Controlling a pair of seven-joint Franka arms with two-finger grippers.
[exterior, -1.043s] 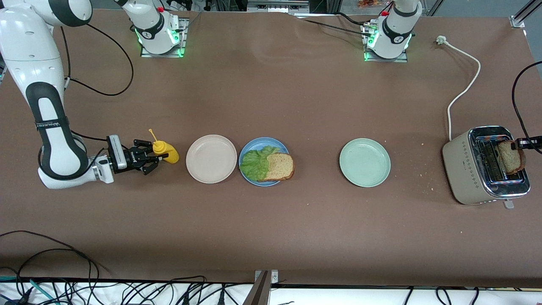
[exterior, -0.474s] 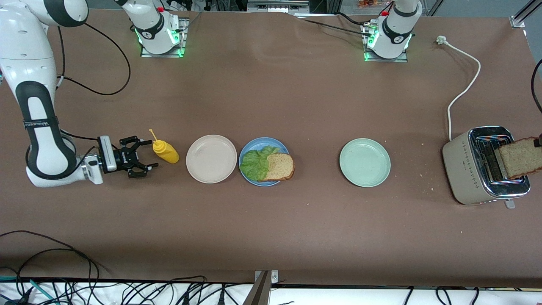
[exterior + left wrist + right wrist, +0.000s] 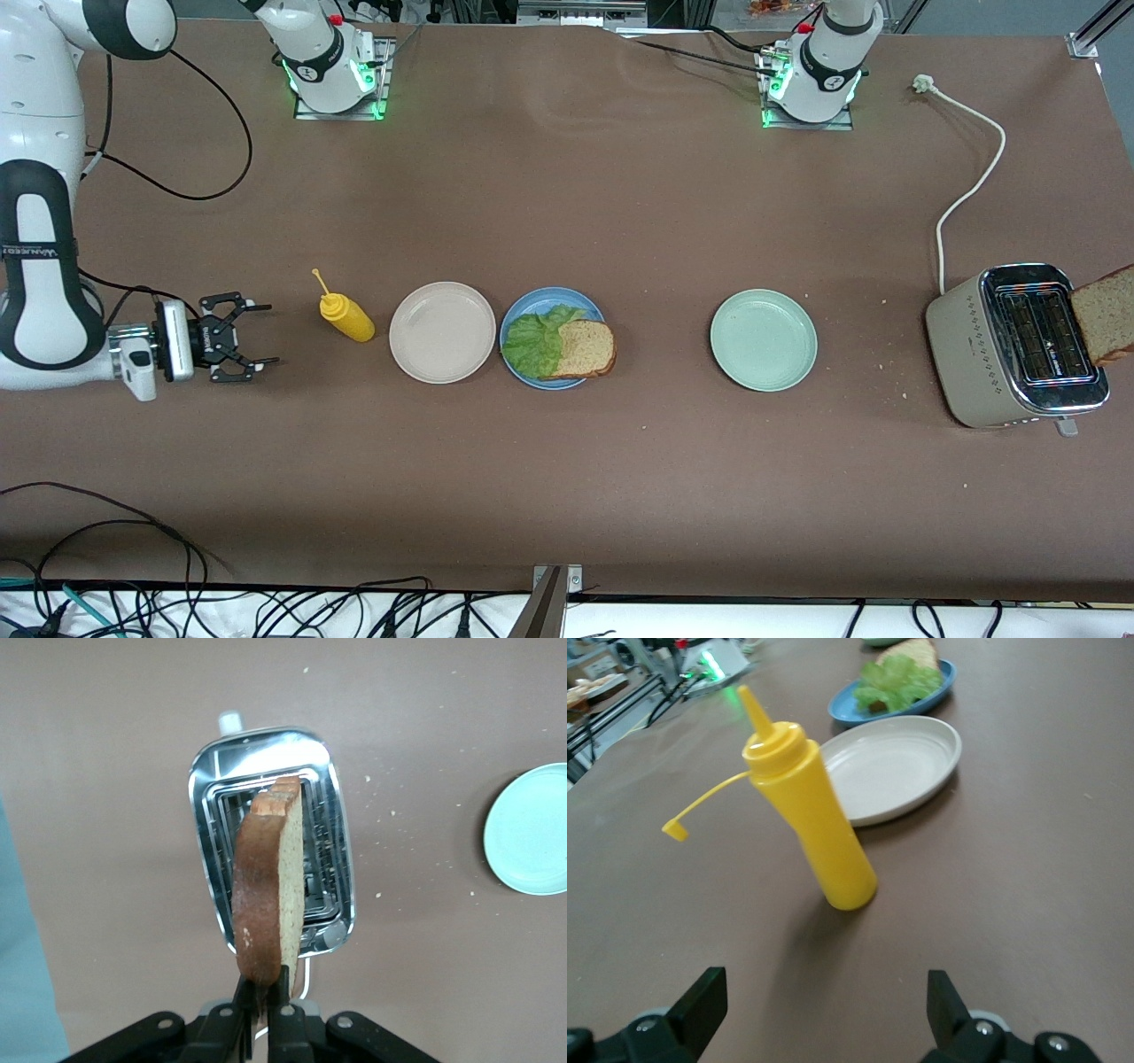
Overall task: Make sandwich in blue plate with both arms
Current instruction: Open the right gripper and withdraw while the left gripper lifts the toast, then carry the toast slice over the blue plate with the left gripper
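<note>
You have a brown bench (image 3: 567,461) with both arms based along its edge farthest from the front camera. The right arm (image 3: 40,275) reaches down at its own end of the bench, and its gripper (image 3: 252,339) sits low over the bench surface, pointing at the yellow squeeze bottle (image 3: 347,317) but apart from it. Its fingers (image 3: 700,1003) are spread wide and grasp nothing. In the right wrist view you see the bottle standing upright on the bench, its cap hanging off on a thin strap.

At the left arm's end stands the beige toaster (image 3: 1014,346), a white cord (image 3: 970,186) running from it across the bench. The left gripper (image 3: 263,992) hangs over the toaster; its fingers are clenched on the upper edge of a bread slice (image 3: 266,890), held on edge above the toaster's slots. In the front view only that slice shows at the frame's edge, the gripper itself out of sight.

Three plates sit in a row between bottle and toaster. Next to the bottle is the beige plate (image 3: 416,306); just beside it is the blue plate (image 3: 532,299), and well apart toward the toaster is the pale green plate (image 3: 764,339). The blue plate carries the lettuce leaf (image 3: 534,341), with a second bread slice (image 3: 586,348) lying flat and overlapping the leaf, jutting past the rim toward the left arm's end. Small crumbs (image 3: 886,363) dot the bench near the toaster.
</note>
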